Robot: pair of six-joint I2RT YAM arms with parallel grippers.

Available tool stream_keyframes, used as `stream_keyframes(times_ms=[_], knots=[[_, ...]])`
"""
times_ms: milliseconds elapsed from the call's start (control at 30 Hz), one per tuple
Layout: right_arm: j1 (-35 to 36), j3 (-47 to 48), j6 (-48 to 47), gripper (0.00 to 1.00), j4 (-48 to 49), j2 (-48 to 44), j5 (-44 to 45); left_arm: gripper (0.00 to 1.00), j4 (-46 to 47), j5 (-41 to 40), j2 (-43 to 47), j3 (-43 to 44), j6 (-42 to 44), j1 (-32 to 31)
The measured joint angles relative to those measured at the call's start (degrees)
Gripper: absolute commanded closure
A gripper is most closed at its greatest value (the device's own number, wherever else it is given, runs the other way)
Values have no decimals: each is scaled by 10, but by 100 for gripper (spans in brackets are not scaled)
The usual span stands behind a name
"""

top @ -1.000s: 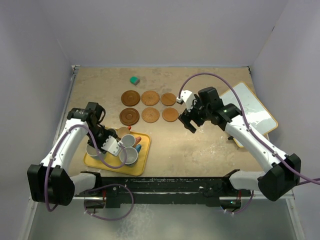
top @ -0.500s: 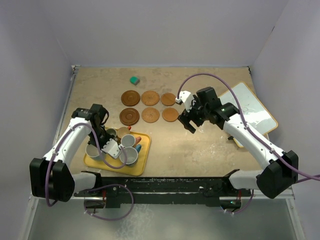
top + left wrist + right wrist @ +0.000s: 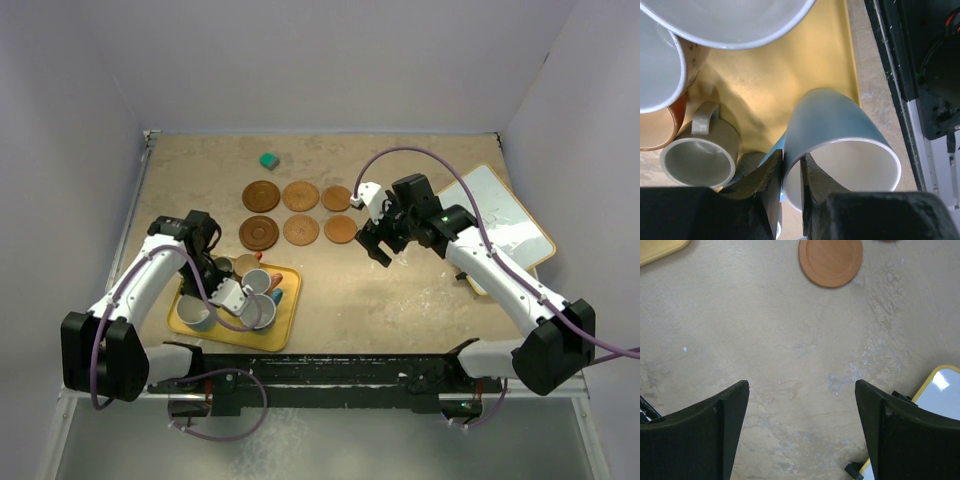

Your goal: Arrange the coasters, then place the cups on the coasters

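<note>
The left gripper (image 3: 791, 160) is clenched on the wall of a light blue mug (image 3: 840, 125), with one finger inside the rim and one outside. This mug leans, while the cups (image 3: 257, 282) around it stand upright. They are crowded together on the yellow tray (image 3: 790, 75), which lies at the near left corner of the bench (image 3: 400, 300). A small olive mug (image 3: 700, 155) stands just beside the fingers. The six coasters (image 3: 300, 195) lie in two rows of three in the middle of the bench, toward its far edge. The right gripper (image 3: 801, 387) hangs released over bare bench just right of these rows, with nothing between its jaws
</note>
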State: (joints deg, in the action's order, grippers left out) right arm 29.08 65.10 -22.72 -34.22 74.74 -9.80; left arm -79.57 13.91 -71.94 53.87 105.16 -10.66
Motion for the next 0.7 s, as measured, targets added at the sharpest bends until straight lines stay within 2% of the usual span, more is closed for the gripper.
stream_keyframes(times_ms=[200, 367, 533, 600, 700], knots=[[0, 0, 0, 11, 0, 0, 0, 81, -6, 18, -8, 0, -72, 0], [0, 0, 0, 11, 0, 0, 0, 75, 2, 14, -1, -4, -127, 0], [0, 0, 0, 11, 0, 0, 0, 71, 9, 10, 23, -17, -148, 0], [0, 0, 0, 11, -1, 0, 0, 73, 14, 9, 31, -24, -157, 0], [0, 0, 0, 11, -1, 2, 0, 83, 24, 7, 35, -29, -165, 0]])
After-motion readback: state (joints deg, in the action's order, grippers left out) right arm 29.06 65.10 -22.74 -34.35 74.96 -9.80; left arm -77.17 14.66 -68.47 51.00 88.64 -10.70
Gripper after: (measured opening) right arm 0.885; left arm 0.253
